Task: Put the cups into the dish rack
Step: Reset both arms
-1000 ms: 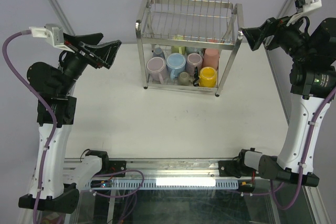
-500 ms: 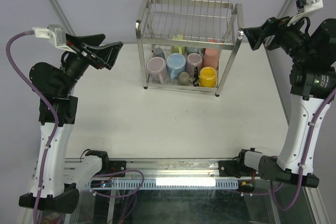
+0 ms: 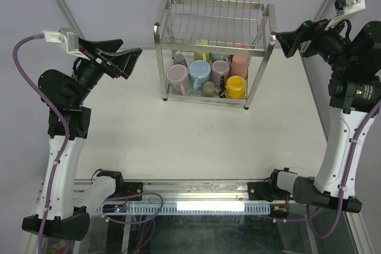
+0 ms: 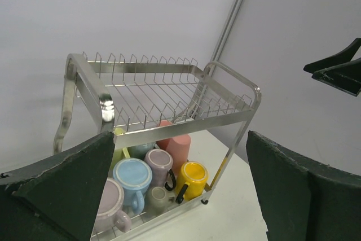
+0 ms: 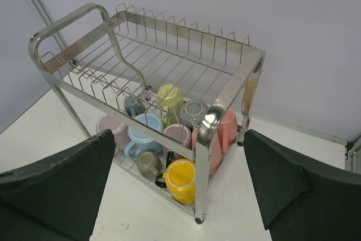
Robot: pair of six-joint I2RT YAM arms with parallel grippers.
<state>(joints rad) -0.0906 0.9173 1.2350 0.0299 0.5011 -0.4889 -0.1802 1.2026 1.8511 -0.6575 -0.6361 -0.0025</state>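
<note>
cups point(image 3: 199, 73) sat packed on lower tier of dish rack point(image 3: 158, 28), loading looked complete | left jaws gaped wide, empty, hovered off rack's side | right jaws likewise, seemingly nothing to carry

Left arm point(image 3: 58, 168): I see a long white shell on the lower link, bulky black rounded joint housings above it, and a black foot.
Right arm point(image 3: 340, 150): the same build on my screen, a white link with black joints.
Cables point(image 3: 16, 60): purple, one running along each arm.
Wrist block point(image 3: 59, 37): a small white box where the purple cable plugs in.
Left fingers point(image 4: 62, 190): matte, very dark wedges with flat faces.
Right fingers point(image 5: 56, 190): the same dark wedges.
</note>
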